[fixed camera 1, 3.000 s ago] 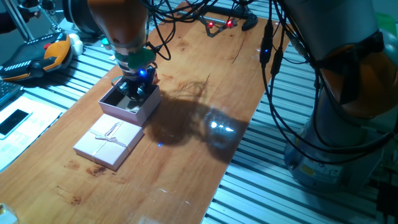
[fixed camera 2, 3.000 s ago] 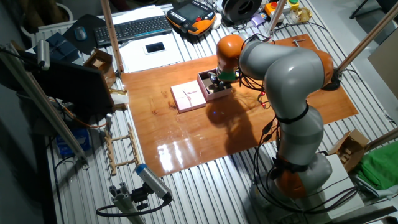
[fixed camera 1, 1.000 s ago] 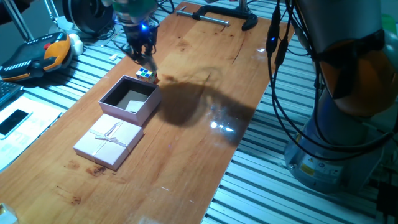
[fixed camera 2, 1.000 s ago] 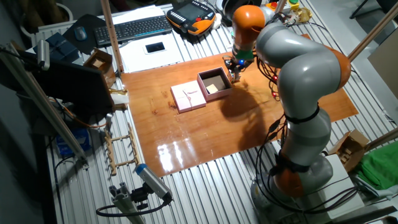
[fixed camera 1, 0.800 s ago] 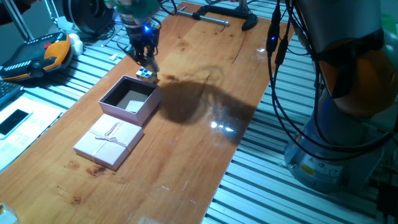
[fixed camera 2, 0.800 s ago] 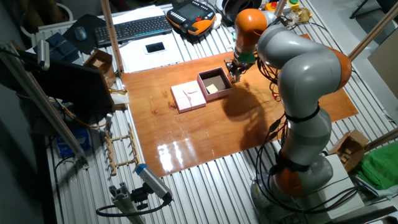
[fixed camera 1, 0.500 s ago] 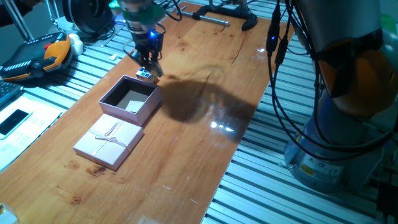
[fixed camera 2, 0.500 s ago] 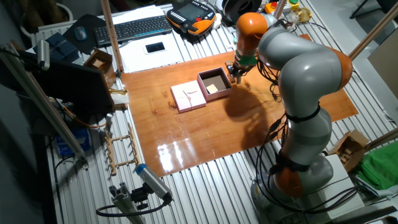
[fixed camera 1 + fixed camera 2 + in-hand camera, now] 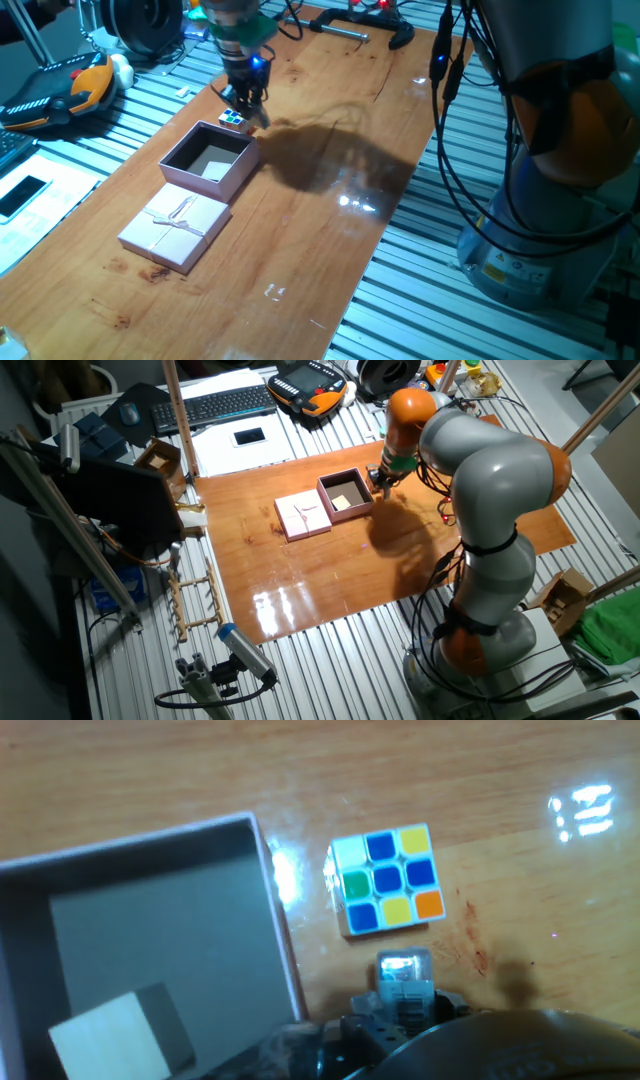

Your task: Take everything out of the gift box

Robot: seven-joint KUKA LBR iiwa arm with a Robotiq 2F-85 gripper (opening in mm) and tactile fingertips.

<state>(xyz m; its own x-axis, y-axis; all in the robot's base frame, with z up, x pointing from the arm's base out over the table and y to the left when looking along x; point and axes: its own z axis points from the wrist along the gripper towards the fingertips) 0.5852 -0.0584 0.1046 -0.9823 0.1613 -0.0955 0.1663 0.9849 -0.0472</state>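
The pink gift box [image 9: 232, 178] stands open on the wooden table, also seen in the other fixed view [image 9: 330, 486]. A plain grey-tan cube [image 9: 120, 1025] lies inside it. The multicoloured puzzle cube [image 9: 235, 120] rests on the table just beyond the box's far corner, free of the fingers; in the hand view it [image 9: 388, 880] lies beside the box wall [image 9: 280, 935]. My gripper [image 9: 246, 103] hovers just above and to the right of that cube, open and holding nothing. One fingertip [image 9: 404, 972] shows at the bottom of the hand view.
The pink lid [image 9: 175, 228] with its ribbon bow lies flat in front of the box. A black clamp [image 9: 360, 30] sits at the table's far end. An orange pendant [image 9: 60, 90] lies off the table's left edge. Cables hang by the robot base at right.
Three seconds ago the gripper was down inside the box. The puzzle cube now lies on the table, let go, and in the last second the hand has drifted right of it.
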